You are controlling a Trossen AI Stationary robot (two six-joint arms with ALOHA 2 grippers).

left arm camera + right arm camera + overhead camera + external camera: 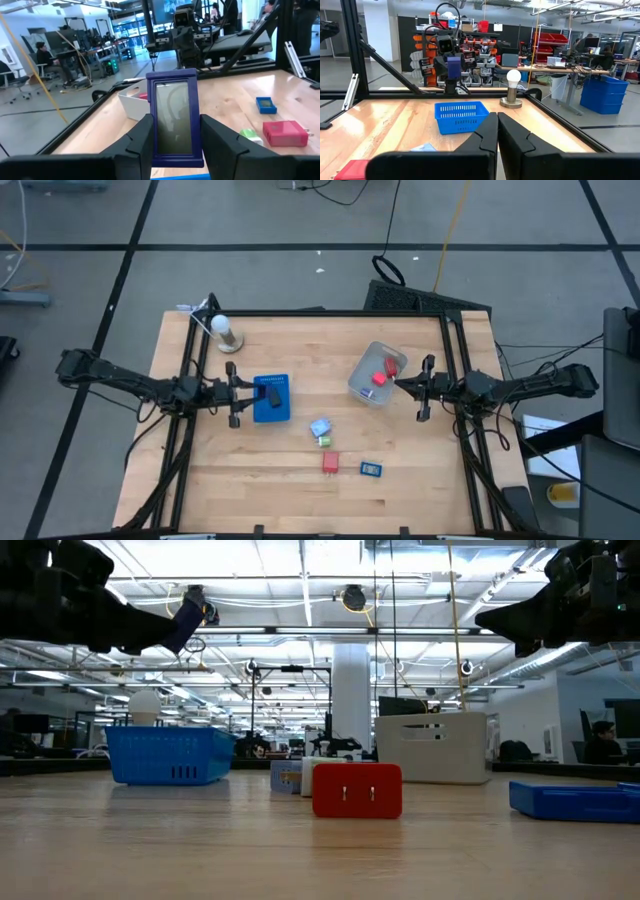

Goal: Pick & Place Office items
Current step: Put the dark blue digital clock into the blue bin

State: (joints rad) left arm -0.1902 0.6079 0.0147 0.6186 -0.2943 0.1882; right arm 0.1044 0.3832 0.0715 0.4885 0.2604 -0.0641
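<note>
My left gripper [256, 392] is shut on a dark blue flat framed piece [172, 120], held above the blue basket [272, 402]. The right wrist view shows the same piece [453, 65] high over the basket [460, 116]. My right gripper [402, 383] hangs shut and empty beside the clear tub [372, 388], which holds red pieces [380, 378]. A light blue piece [320, 427], a green one [324, 441], a red block [331, 463] and a blue piece [371, 469] lie on the wooden table. My left gripper pinches the dark blue piece by its two long side edges [154, 135] between its two fingers. The fingers come at it level, pointing toward the table's right side. The piece is lifted clear above the basket, and its far end [171, 76] reaches out past the fingertips.
A light bulb on a round stand [226, 332] is at the table's far left corner. Black frame rails [452, 360] run along the left and right sides. Bare wood lies between the basket and the tub and along the near edge.
</note>
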